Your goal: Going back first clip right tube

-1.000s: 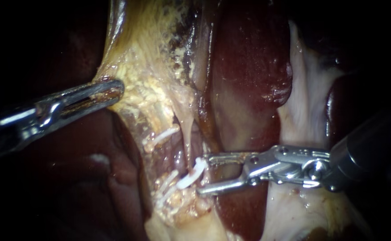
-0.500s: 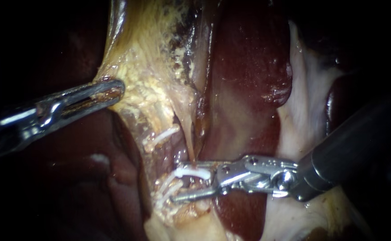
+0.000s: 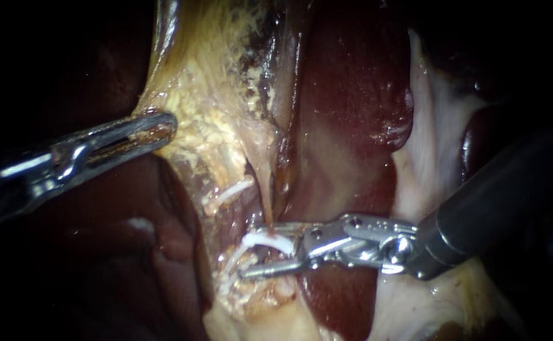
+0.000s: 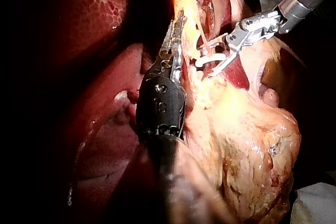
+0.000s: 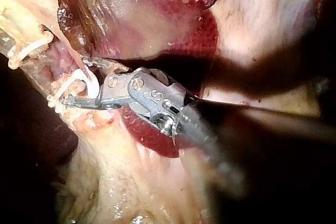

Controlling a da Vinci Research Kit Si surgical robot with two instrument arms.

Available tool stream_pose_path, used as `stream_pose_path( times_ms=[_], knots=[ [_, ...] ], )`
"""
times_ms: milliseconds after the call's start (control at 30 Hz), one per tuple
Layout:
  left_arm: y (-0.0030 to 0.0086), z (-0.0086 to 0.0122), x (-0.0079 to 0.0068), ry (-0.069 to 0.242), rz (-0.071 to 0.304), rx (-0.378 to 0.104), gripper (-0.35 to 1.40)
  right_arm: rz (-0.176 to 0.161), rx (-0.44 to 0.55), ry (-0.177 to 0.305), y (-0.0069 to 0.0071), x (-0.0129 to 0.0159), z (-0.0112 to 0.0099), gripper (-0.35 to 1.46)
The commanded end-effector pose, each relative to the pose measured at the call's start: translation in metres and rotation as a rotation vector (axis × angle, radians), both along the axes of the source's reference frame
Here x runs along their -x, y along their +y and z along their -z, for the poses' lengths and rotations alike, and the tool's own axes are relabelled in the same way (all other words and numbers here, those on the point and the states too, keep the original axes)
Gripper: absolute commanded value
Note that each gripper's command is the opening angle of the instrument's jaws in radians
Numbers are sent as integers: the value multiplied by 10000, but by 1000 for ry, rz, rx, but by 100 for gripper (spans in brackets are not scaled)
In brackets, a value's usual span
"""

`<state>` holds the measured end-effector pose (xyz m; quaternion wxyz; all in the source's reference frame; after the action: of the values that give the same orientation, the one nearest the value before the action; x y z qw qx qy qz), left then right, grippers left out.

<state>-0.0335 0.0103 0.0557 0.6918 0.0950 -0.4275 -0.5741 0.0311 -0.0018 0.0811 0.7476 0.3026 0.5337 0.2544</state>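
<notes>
My right instrument comes in from the right, its jaws open and straddling a thin pale tube. A white clip lies between the jaws, close under the upper one; in the right wrist view the clip curves like a hook in the gap of the jaws. My left instrument is shut on the yellowish gallbladder tissue and holds it taut to the left. The left wrist view shows the left instrument pinching that tissue, with the right instrument beyond it.
Dark red liver lies behind the right instrument's jaws. Another white clip sits higher on tissue left of the tube, and several more lie by the lower jaw's tip. Pale fatty tissue rises on the right.
The right instrument has slid left, so its open jaws now straddle the white clip that lay just beyond their tips. The clip has tilted. The left instrument has held still.
</notes>
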Motion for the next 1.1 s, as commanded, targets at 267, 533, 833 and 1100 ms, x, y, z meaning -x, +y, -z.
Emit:
stream_pose_path(
  times_ms=[267,533,833,1100],
  knots=[
    [0,1,-1,-1,-1,0,-35,8,13,6,4,8,4,60],
    [1,3,-3,-1,-1,-1,-35,24,28,20,20,49,35,60],
    [1,3,-3,-1,-2,-1,-35,5,42,16,41,81,51,60],
    [1,4,-3,-1,-1,-2,-35,16,70,25,47,102,61,60]
  ],
)
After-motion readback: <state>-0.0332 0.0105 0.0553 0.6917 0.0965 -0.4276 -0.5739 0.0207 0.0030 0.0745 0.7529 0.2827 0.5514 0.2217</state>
